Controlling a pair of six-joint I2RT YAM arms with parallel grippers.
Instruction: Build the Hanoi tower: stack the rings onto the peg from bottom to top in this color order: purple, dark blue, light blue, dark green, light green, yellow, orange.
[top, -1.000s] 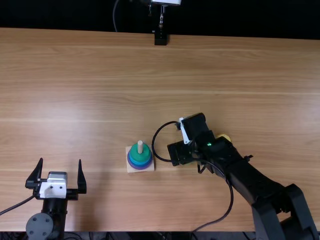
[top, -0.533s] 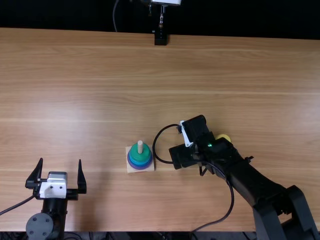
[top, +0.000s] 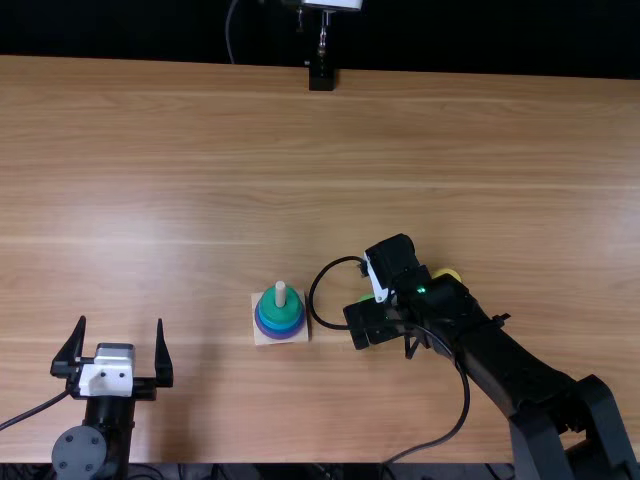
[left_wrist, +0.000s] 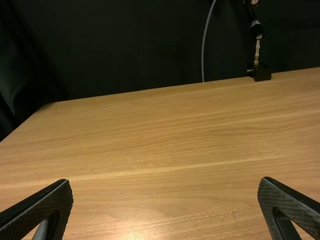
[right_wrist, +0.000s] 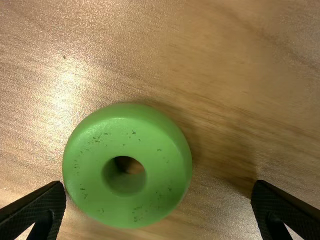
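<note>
Several rings (top: 281, 332) are sitting on the peg (top: 280, 291), dark green topmost. We are holding our right gripper (top: 378, 281) wide over the light green ring (right_wrist: 150, 200), which is lying flat on the table (top: 150, 150). A yellow ring (top: 451, 273) is partly showing past our right arm (top: 510, 355). Our left gripper (top: 120, 322) is resting wide too, fingers standing well apart.

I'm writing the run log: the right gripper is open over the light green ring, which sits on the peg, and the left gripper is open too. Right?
Not quite: the light green ring lies on the table, not on the peg, as the right wrist view shows. The right gripper is open over it, and the left gripper is open too.
</note>
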